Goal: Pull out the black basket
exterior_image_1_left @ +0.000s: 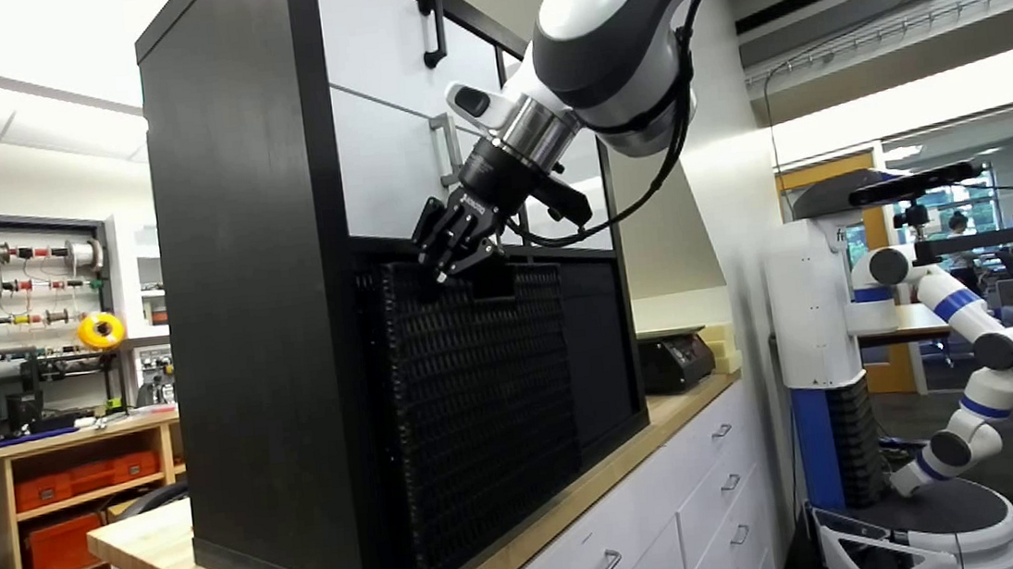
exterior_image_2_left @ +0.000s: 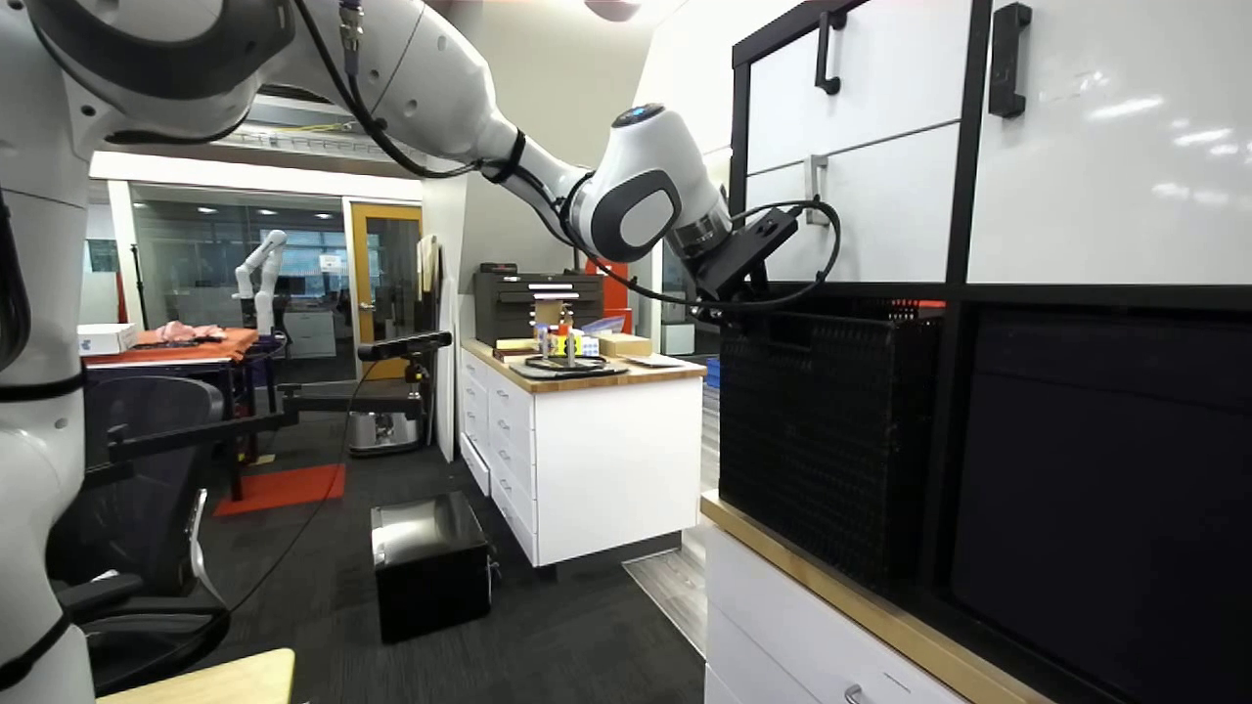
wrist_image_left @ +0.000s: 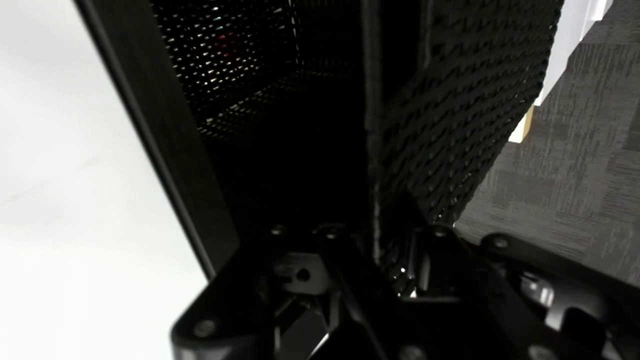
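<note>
The black basket [exterior_image_1_left: 482,370] has woven ribbed sides and stands in a lower opening of the black shelf unit. In an exterior view the basket [exterior_image_2_left: 807,440] sticks out somewhat past the unit's front. In the wrist view I look into the basket [wrist_image_left: 465,85] from above; its slot handle [wrist_image_left: 400,45] is at the top. My gripper [exterior_image_1_left: 433,266] is at the top front rim, to one side of the slot. In the wrist view the gripper's [wrist_image_left: 377,230] fingers stand apart on either side of the rim, with a gap showing on the outer side. The fingertips are dark there.
The black shelf unit [exterior_image_1_left: 248,300] stands on a wooden counter [exterior_image_2_left: 861,606]. White drawer fronts [exterior_image_2_left: 851,215] with handles are right above the basket, close to the wrist. A black panel [exterior_image_2_left: 1095,489] fills the neighbouring opening. Grey floor [wrist_image_left: 550,190] shows before the basket.
</note>
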